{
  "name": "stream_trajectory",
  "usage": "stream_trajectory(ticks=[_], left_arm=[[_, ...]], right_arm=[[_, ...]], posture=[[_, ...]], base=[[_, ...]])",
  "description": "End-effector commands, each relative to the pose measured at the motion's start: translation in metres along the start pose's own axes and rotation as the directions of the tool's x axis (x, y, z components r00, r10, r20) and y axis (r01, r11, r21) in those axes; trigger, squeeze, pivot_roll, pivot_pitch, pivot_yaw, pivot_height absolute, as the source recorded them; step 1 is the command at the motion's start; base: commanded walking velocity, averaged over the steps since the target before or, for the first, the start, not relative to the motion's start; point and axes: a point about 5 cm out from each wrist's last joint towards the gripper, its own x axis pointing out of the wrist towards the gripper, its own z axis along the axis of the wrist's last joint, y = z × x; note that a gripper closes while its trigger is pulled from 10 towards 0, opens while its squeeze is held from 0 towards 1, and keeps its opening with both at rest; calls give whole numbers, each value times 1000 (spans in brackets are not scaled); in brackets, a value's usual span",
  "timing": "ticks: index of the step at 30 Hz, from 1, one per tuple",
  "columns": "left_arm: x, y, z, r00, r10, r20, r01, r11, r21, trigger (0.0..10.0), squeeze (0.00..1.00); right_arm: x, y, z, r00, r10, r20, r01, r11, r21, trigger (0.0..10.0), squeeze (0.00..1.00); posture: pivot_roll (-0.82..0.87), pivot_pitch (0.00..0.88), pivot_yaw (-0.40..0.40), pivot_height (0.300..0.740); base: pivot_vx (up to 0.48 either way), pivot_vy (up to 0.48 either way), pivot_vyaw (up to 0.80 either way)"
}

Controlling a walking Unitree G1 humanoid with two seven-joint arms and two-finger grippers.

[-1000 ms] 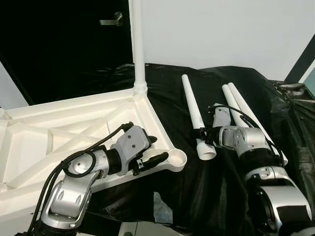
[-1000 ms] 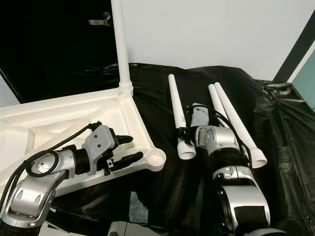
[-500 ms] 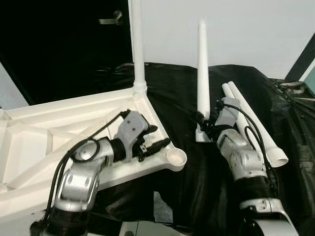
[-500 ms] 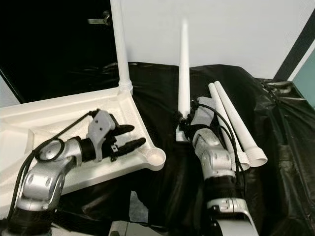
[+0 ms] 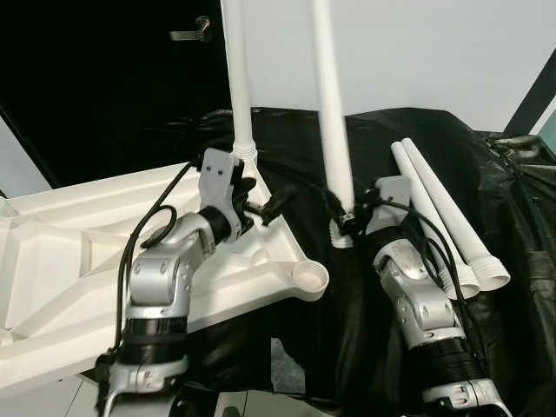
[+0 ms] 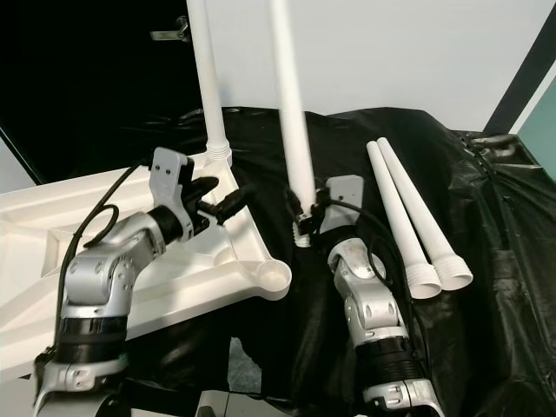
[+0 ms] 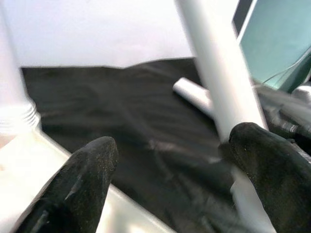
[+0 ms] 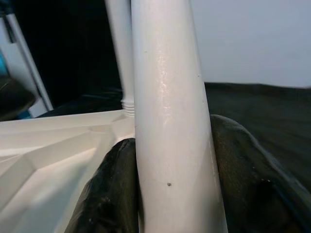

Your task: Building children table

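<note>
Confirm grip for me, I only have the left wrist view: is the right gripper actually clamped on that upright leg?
Observer: Yes. In the right wrist view both fingers press against the held leg.
Operator: Where on the leg is it held?
Observer: Near the flared bottom end; the right gripper holds it upright above the black cloth.
Operator: Any sockets free on the tabletop?
Observer: The near corner socket of the upturned tabletop is open; the far corner has the mounted leg standing in it.
Operator: Spare legs?
Observer: Two spare legs lie side by side on the cloth.
</note>
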Motion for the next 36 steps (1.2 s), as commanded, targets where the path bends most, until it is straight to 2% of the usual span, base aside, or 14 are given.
stream_trajectory(ticks=[1,2,3,4,5,9,17,19,24,30,31,32,33,36], left_arm=[[4,-7,2,996,-93,15,94,995,-28,10000,898],[6,-9,5,994,-106,28,107,993,-50,10000,435],[8,-10,7,993,-110,33,112,992,-66,10000,435],[10,-11,9,992,-121,44,124,988,-91,10000,0],[10,-11,9,992,-121,44,124,988,-91,10000,0],[14,-17,22,976,-192,99,204,971,-123,10000,0],[22,-11,33,977,-178,119,193,973,-126,10000,0],[25,-2,43,979,-152,136,171,976,-136,10000,0],[26,12,52,985,-108,131,128,979,-159,10000,0],[27,20,58,989,-68,130,90,981,-172,9686,0],[28,21,59,989,-65,135,89,980,-177,3255,0],[28,21,59,989,-65,135,89,980,-177,3255,0],[28,21,60,988,-67,139,92,979,-180,0,0],[28,20,60,987,-69,145,96,978,-185,0,0]], right_arm=[[0,5,4,998,41,39,-40,999,-37,10000,0],[0,8,4,997,64,45,-62,997,-44,10000,0],[0,10,4,996,77,50,-75,996,-47,10000,0],[0,12,4,994,94,51,-91,994,-55,10000,0],[0,12,4,994,94,51,-91,994,-55,10000,0],[1,28,2,975,219,50,-213,972,-103,10000,0],[1,36,1,957,287,49,-277,949,-150,10000,0],[0,39,-1,954,294,50,-284,946,-154,10000,0],[-1,44,-4,953,300,46,-289,944,-158,10000,0],[-2,47,-7,954,299,36,-290,943,-163,10000,0],[-2,47,-7,955,294,33,-285,944,-166,10000,0],[-2,47,-7,955,294,33,-285,944,-166,10000,0],[-2,46,-7,957,289,32,-280,945,-167,10000,0],[-2,45,-7,958,284,33,-274,946,-172,10000,0]], posture=[[63,0,8,740],[64,0,7,740],[64,0,7,740],[63,0,8,740],[63,0,8,740],[63,0,14,740],[66,0,21,740],[65,0,25,740],[63,0,28,740],[61,0,33,740],[59,0,34,740],[59,0,34,740],[57,0,36,740],[56,0,38,740]], base=[[0,0,0],[0,0,0],[0,0,0],[0,0,0],[0,0,0],[0,0,0],[0,0,0],[0,0,0],[0,0,0],[0,0,0],[0,0,0],[0,0,0],[0,0,0],[0,0,0]])
